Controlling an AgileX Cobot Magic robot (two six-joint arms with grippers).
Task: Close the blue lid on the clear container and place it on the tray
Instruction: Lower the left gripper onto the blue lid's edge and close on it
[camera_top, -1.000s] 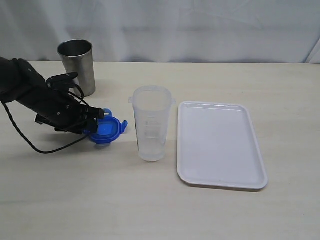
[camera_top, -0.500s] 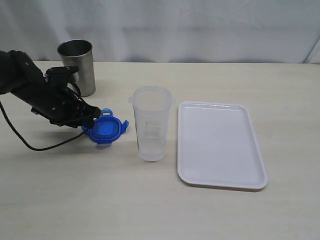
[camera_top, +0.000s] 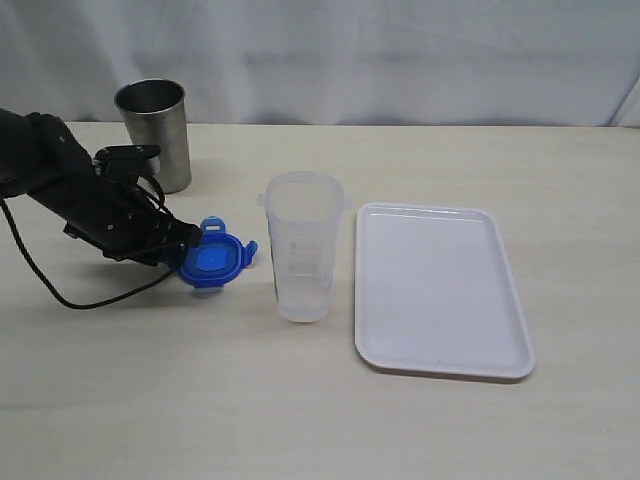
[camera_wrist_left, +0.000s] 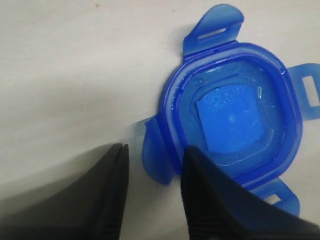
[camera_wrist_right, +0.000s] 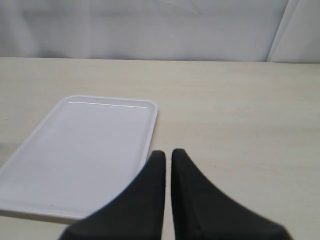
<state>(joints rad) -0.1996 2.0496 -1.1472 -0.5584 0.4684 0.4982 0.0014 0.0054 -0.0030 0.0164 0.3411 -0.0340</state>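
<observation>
The blue lid (camera_top: 212, 262) lies on the table left of the clear container (camera_top: 302, 245), which stands upright and uncovered beside the white tray (camera_top: 440, 290). My left gripper (camera_top: 186, 240) is low at the lid's left edge. In the left wrist view the lid (camera_wrist_left: 235, 115) takes up about the right half of the frame, and one of its flaps pokes into the gap of the left gripper (camera_wrist_left: 155, 150), whose jaws stand apart and do not pinch it. My right gripper (camera_wrist_right: 167, 152) is shut and holds nothing, hovering by the tray's rim (camera_wrist_right: 150, 107). It does not appear in the exterior view.
A grey steel cup (camera_top: 153, 130) stands at the back left, just behind my left arm. A black cable (camera_top: 60, 290) from that arm trails over the table. Nothing lies in the tray.
Half a second ago the lid's near edge was tipped up slightly at my left gripper; now it sits lower and flatter. The arm has shifted only a little. Container and tray are unmoved.
</observation>
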